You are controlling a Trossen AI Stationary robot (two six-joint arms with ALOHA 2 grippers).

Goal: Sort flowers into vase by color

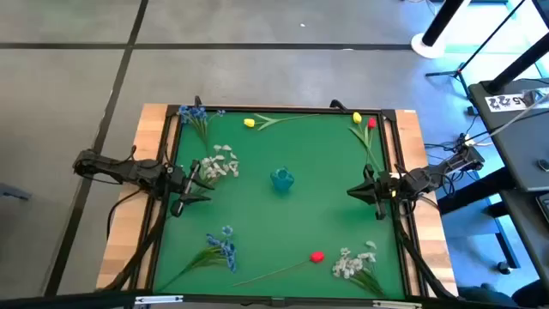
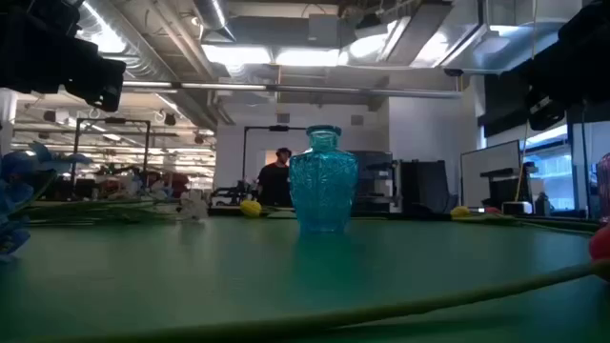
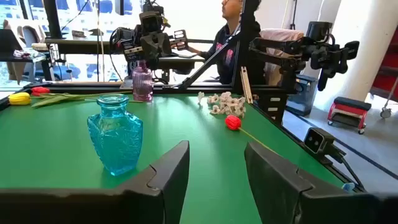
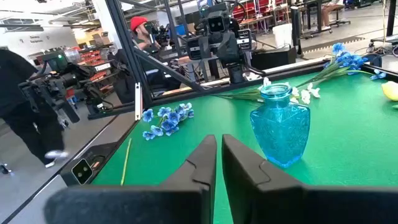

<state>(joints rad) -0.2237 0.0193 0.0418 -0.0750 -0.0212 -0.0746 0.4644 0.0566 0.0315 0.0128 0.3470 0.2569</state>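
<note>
A teal glass vase (image 1: 281, 179) (image 2: 322, 191) stands upright on its base in the middle of the green mat. Flowers lie flat on the mat around it. There is a blue sprig (image 1: 196, 116) and a yellow tulip (image 1: 250, 124) at the far edge, and a yellow (image 1: 358, 118) and a red tulip (image 1: 371, 124) at the far right. A white sprig (image 1: 221, 163) lies at the left. A blue sprig (image 1: 221, 245), a red tulip (image 1: 316, 256) and a white sprig (image 1: 352, 262) lie near the front. My left gripper (image 1: 199, 178) (image 3: 217, 152) is open, left of the vase, beside the white sprig. My right gripper (image 1: 356, 190) (image 4: 219, 140) is shut, right of the vase.
A black frame and wooden rim (image 1: 154, 154) border the mat. A long green stem (image 2: 429, 300) runs across the near mat. People stand beyond the table (image 3: 233, 31) (image 4: 140, 31).
</note>
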